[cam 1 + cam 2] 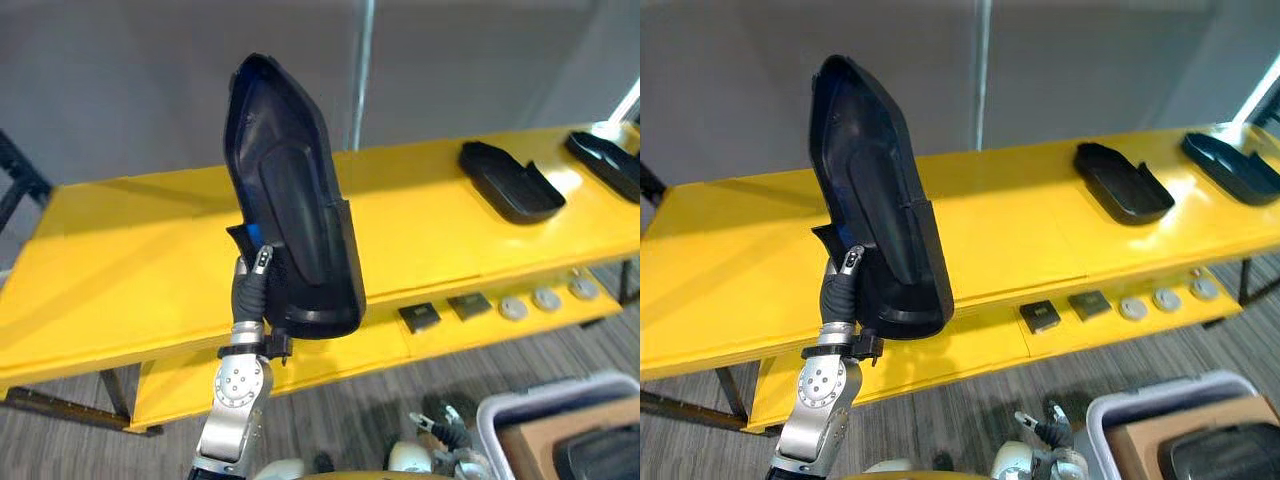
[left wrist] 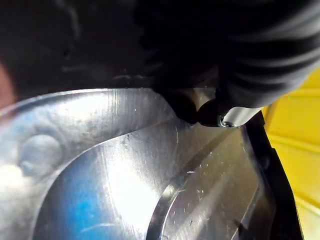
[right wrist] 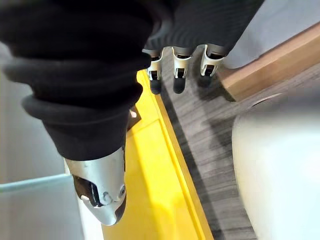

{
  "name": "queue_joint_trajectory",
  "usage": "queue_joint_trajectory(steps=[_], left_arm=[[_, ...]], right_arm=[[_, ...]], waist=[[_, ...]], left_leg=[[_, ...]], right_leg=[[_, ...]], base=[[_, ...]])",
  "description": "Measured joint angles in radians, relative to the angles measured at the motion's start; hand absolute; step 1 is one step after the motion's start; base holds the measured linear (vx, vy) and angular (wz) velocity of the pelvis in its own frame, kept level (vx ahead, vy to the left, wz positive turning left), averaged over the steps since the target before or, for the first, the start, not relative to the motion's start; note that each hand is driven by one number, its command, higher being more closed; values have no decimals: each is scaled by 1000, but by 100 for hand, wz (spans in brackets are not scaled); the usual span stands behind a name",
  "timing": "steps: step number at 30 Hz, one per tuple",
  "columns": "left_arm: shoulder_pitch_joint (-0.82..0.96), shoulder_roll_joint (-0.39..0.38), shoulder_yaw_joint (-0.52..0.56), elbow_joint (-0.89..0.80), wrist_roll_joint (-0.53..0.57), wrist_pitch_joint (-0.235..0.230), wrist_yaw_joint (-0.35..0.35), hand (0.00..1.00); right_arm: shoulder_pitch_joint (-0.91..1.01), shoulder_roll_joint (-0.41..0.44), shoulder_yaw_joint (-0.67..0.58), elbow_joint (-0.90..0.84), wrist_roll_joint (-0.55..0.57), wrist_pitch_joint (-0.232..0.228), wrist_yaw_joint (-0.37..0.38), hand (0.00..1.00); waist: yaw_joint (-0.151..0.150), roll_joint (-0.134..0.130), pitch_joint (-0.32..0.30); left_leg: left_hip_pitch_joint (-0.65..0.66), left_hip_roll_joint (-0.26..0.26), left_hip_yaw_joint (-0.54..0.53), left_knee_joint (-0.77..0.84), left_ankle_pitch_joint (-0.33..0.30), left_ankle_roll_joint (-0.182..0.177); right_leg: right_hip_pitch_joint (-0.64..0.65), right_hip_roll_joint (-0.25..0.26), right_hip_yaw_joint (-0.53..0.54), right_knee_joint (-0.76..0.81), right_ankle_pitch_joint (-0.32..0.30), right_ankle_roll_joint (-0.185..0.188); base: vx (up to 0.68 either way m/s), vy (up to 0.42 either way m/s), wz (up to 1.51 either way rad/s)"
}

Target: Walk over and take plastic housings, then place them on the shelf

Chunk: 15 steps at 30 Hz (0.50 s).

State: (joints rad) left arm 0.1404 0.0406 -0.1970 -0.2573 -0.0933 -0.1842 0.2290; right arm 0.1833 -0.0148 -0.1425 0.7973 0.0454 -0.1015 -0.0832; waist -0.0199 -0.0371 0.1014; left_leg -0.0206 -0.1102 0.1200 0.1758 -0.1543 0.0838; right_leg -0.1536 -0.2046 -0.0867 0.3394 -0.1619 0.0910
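Note:
A long black plastic housing (image 1: 295,200) stands upright in front of the yellow shelf top (image 1: 130,260), with its hollow side facing me. My left hand (image 1: 250,282) is shut on its lower edge; up close, a dark fingertip (image 2: 215,112) presses on the housing's shiny inner face (image 2: 125,175). Two more black housings (image 1: 510,180) (image 1: 605,160) lie flat on the shelf top at the right. My right hand (image 1: 440,432) hangs low near the floor, with relaxed fingers (image 3: 175,75) that hold nothing.
The lower yellow shelf board (image 1: 330,360) carries two dark square pads (image 1: 420,317) and three grey discs (image 1: 546,297). A grey bin (image 1: 540,410) at the bottom right holds a cardboard box and another black part (image 1: 600,455). A grey wall rises behind the shelf.

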Motion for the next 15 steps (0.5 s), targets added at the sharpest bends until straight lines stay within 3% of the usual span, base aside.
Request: queue_joint_trajectory(steps=[4,8,10,15], left_arm=[[0,-3,-12,2,0,0,-6,100],[-10,-23,-10,30,9,3,-9,100],[-13,-28,-8,56,20,5,-9,100],[-104,-4,45,186,42,25,-1,100]], right_arm=[[-1,-8,0,0,-11,-1,1,0],[1,-33,-2,-3,-17,-2,1,0],[2,-40,-4,-7,-18,-3,1,0],[-4,-54,-4,-10,-22,-6,4,0]], waist=[[3,35,-17],[-27,40,-22],[-31,47,-27],[-33,52,-43]], left_leg=[[-19,74,-8,-5,-13,-55],[14,115,-23,-53,21,-99],[45,127,-22,-83,28,-109],[66,128,-20,-109,33,-107]], right_leg=[[48,72,-55,-146,101,-19],[84,119,-80,-214,119,-44],[116,133,-88,-246,130,-59],[163,143,-97,-329,164,-56]], base=[[107,-186,-5],[201,-172,2],[153,-85,-3],[46,-7,1]])
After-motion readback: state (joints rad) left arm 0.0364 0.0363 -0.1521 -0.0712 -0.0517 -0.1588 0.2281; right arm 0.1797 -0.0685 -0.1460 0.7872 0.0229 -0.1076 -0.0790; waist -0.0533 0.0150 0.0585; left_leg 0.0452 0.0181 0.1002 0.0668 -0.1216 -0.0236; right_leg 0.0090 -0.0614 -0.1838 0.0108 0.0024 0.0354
